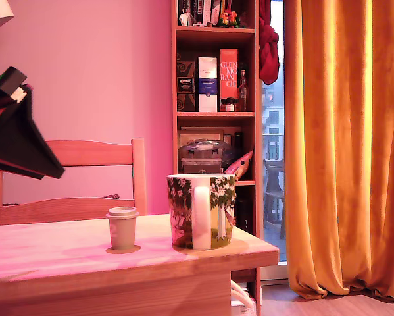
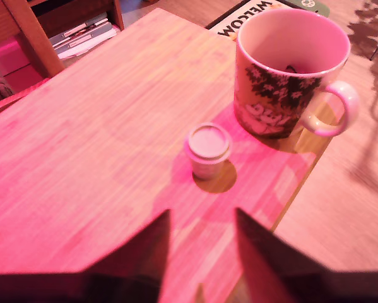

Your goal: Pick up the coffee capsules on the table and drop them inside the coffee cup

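From the exterior view, the gripper (image 1: 25,148) hangs high over the table (image 1: 65,253); the beige capsule (image 1: 122,228) stands upright beside the coffee cup (image 1: 201,210).

The wrist view shows fingers spread, empty. Centre over the rim, drop straight. Something dark lies inside the cup.

A strong pink-magenta cast washes over both of my views — the wall, the table (image 1: 65,253) and the mug (image 2: 283,76) all read rosy. Daylight comes through the window behind the orange curtain (image 1: 344,145) on the exterior view's right, and the folds glow. The pale capsule (image 2: 208,149) throws a short, soft shadow on the wood, the mug a broader one. My gripper (image 2: 198,252) shows as a dark, slightly blurred silhouette in the wrist view, open part-way. The exterior view is reasonably sharp; the floor beyond the table looks soft.
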Controlling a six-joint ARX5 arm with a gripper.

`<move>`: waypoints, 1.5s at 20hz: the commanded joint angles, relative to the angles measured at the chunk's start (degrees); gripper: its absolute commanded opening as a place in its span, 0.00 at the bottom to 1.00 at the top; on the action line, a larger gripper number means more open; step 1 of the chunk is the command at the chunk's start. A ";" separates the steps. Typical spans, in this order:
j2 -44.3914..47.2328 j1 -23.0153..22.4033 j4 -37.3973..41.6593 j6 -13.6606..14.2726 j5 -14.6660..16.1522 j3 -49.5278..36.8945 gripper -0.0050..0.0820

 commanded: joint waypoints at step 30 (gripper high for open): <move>15.54 0.00 10.62 3.23 6.34 -0.46 0.77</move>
